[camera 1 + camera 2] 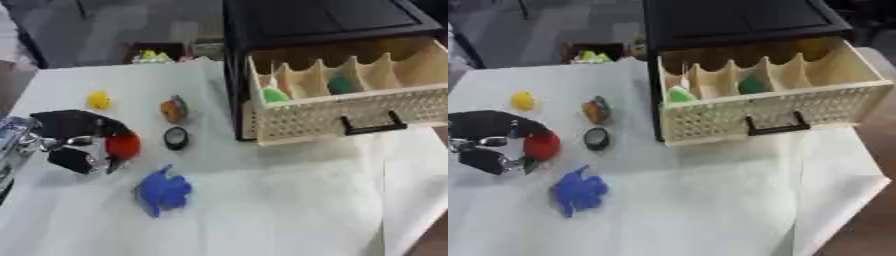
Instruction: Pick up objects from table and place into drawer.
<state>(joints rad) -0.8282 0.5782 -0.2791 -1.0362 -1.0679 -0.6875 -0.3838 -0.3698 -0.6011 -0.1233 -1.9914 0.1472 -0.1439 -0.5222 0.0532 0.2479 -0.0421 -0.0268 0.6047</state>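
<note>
Red rounded object (123, 145): held between curled fingers (77, 161) of left hand (72, 126), on the white-covered bench (289, 200). Beyond fingertips: black disc (176, 138), blue lumpy toy (163, 190). Further out: open perforated drawer (350, 112), partitioned.

Red ball (123, 145), blue toy (163, 190), yellow toy (99, 100); beige perforated drawer (350, 118), black cabinet (306, 20), white table (262, 210).
</note>
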